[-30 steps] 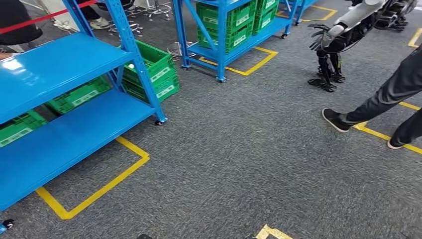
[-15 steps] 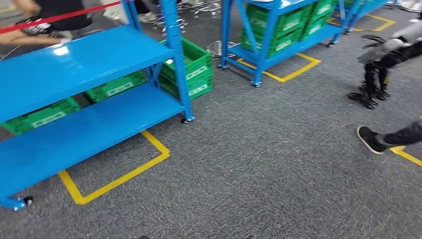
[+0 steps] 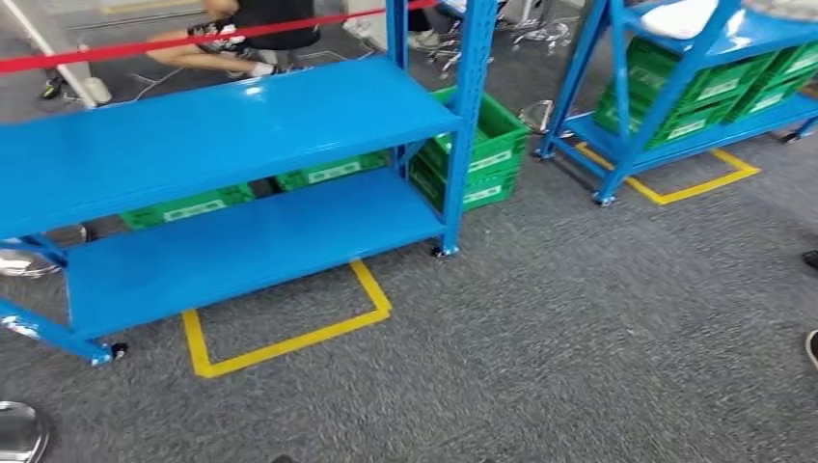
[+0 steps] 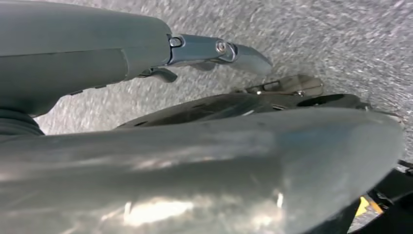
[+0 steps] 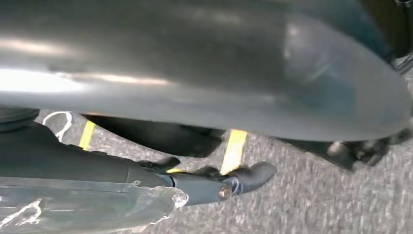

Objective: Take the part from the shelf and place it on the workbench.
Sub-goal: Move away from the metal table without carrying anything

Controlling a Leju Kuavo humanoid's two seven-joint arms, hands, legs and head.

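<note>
Fingers (image 4: 234, 51) of left hand (image 4: 146, 53) and right hand (image 5: 204, 185) grasp unclear, blue shelf (image 3: 222, 125) ahead

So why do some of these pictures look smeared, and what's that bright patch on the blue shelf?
Head view: fairly sharp; the patch is lamp glare on the blue shelf, with soft shadow beneath it. Left wrist view: the carpet is streaked with motion blur, and a near, unfocused silver body part carries bright reflections. Right wrist view: similar blur and glare; the yellow floor tape looks soft.
</note>
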